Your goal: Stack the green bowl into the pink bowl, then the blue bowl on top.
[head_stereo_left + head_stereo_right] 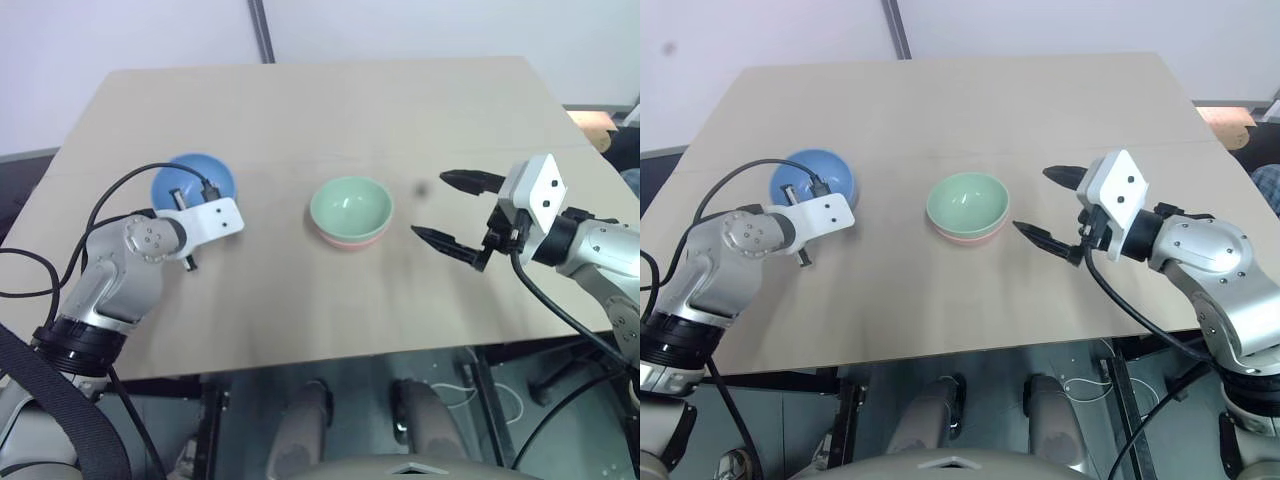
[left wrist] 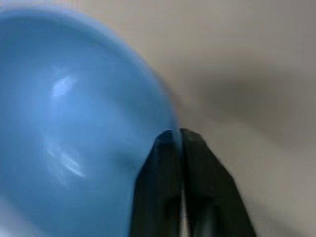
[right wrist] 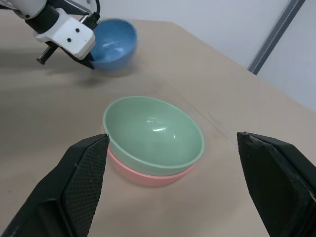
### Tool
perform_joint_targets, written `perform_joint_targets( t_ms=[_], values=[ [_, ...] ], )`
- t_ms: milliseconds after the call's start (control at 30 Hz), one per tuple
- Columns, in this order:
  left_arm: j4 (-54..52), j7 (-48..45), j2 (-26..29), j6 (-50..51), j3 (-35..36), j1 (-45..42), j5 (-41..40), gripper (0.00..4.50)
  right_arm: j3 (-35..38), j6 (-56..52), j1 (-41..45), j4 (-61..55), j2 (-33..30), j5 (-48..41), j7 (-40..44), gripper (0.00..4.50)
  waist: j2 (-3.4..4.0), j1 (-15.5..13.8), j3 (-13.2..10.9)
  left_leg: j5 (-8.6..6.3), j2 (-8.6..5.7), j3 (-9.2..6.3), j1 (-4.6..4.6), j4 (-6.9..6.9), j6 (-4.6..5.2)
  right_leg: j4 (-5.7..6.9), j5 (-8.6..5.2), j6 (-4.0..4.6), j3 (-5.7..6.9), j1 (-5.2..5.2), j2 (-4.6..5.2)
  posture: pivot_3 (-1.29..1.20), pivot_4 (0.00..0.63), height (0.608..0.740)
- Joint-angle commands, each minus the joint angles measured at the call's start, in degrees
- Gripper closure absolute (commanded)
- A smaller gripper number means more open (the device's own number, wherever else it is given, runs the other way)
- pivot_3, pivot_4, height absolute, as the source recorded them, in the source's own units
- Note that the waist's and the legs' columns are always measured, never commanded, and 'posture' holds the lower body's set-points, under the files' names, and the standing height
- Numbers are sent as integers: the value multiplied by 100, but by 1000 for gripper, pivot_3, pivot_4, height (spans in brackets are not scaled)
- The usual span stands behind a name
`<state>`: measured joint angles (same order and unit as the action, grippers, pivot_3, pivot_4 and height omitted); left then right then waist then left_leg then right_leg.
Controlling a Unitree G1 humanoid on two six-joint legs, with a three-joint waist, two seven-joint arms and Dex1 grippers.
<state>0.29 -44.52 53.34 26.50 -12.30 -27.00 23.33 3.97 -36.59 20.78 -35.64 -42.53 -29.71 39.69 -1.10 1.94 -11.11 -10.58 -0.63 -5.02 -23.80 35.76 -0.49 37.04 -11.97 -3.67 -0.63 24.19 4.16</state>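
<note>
The green bowl (image 1: 350,206) sat nested in the pink bowl (image 3: 148,176) mid-tabletop; left hand (image 2: 180,136) pinched the blue bowl (image 1: 192,182) rim, right hand (image 1: 452,212) gaped. Best lift level, straight up.

A plain tan table (image 1: 300,110) carries everything. The pink bowl (image 1: 349,240) sits directly on it just beside the open right gripper (image 1: 452,212), toward the left gripper, with the green bowl (image 1: 350,205) nested inside it. The blue bowl (image 1: 192,182) also rests on the tabletop, well apart from the right gripper and right at the left gripper (image 3: 89,61), whose closed fingers (image 2: 168,163) meet at its rim.
</note>
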Motion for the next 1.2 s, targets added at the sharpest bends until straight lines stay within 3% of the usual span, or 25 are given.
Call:
perform_joint_targets(
  t_ms=[33,167,300,400,500,633,767,833,967,1067,1200],
  values=[
    [-168,-3,-44,-252,220,-213,-185,4444,262,47,36,-186,-94,-31,-39,0,0,-1,0,0,0,0,0,0,0,0,0,0,0,0,0,0,150,740],
    [-579,-504,-127,-937,495,-539,-963,4444,253,100,49,-128,-46,48,-131,0,-4,-14,-2,0,0,-1,-2,0,0,0,0,0,1,1,1,0,150,740],
    [-730,-1292,-575,-1407,467,-1405,-2015,4444,318,97,-99,-214,-1,135,-317,0,-5,-96,-3,0,-1,-1,-4,8,0,-1,1,0,2,-1,3,0,150,740],
    [-316,-2106,-1025,-2052,292,-2022,-2768,4444,544,28,-400,-516,14,196,-585,0,-6,-154,-2,0,-4,-1,-5,14,0,-2,1,-2,4,-7,3,0,150,740],
    [295,-2954,-1227,-2358,-86,-2509,-2911,4444,772,-109,-841,-963,59,200,-874,0,-3,-108,-1,-2,-7,5,-4,21,3,-4,3,-3,-4,-11,4,0,150,740],
    [932,-3662,-1364,-2821,-392,-2767,-2930,3250,865,-274,-1235,-1385,97,216,-1149,0,-1,-61,0,-6,1,8,6,25,10,1,2,-3,-9,-15,-7,0,150,740],
    [1432,-3641,-1434,-3242,-476,-2907,-2641,1251,1011,-372,-1464,-1584,105,201,-1298,0,-1,-53,0,-6,2,7,3,37,11,3,2,-2,-10,-17,-8,0,150,740],
    [1444,-3540,-1494,-2957,-349,-2965,-2750,306,1006,-365,-1488,-1571,111,198,-1322,0,-2,-67,-1,-7,2,5,2,44,12,2,2,-3,-8,-22,-7,0,150,740],
    [1061,-3205,-1413,-2017,208,-2831,-3252,306,960,-165,-1413,-1338,286,99,-1292,0,-4,-80,-2,-8,0,5,0,49,14,1,2,-4,-10,-25,-7,0,150,740],
    [432,-2414,-1521,-1102,1225,-2251,-4081,306,856,42,-1335,-908,274,170,-1046,0,-1,-33,-2,-9,5,4,3,47,15,1,5,-10,-10,-24,-9,0,150,740],
    [-363,-2291,-1209,-431,1827,-1232,-4645,145,838,230,-1253,-234,205,-155,-356,0,0,9,-2,-10,6,3,9,47,16,-1,6,-10,-8,-32,-9,0,150,740]
  ],
)
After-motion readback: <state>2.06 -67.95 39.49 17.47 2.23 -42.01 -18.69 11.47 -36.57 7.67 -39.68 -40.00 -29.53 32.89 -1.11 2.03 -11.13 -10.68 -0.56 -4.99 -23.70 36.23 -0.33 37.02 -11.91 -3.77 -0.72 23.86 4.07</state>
